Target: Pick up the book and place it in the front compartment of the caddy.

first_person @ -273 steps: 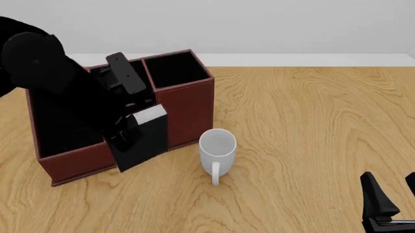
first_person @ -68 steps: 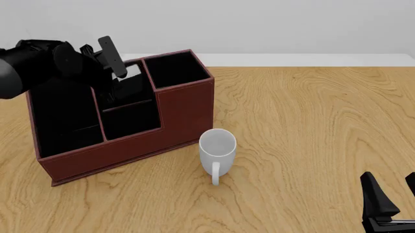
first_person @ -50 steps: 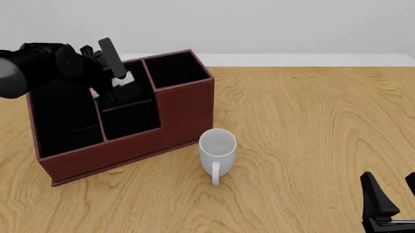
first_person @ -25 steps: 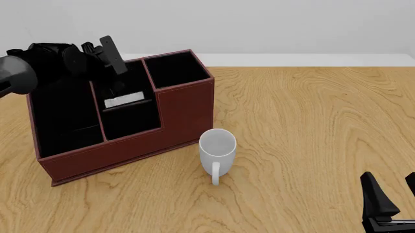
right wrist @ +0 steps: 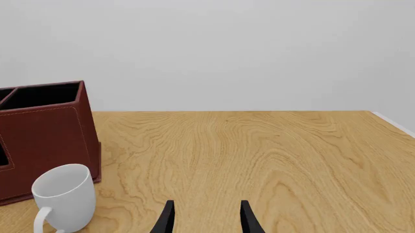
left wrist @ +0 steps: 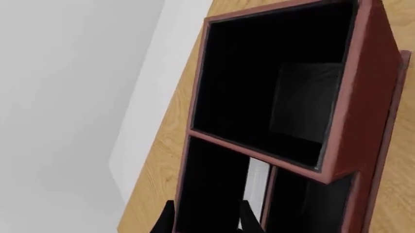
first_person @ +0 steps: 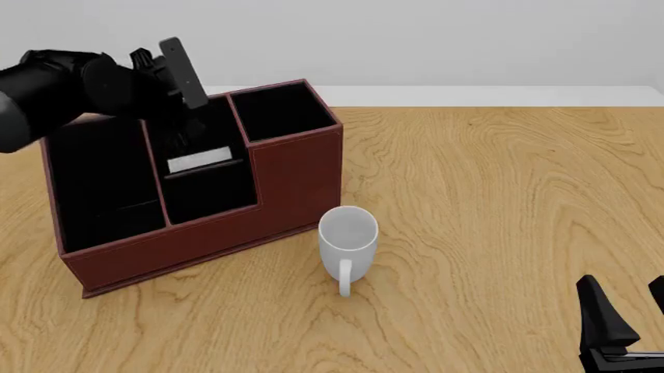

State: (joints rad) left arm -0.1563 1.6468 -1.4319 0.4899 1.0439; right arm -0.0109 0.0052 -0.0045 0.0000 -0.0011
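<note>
A white mug stands upright on the wooden table, its handle turned toward the near edge and its open mouth showing a pale, bare inside. It sits ahead of the right tool and off to that tool's left, well apart from it, with a wide stretch of grained wood between them; the right wrist view shows the same mug low at the picture's edge. Behind the table runs a plain pale grey wall.
</note>
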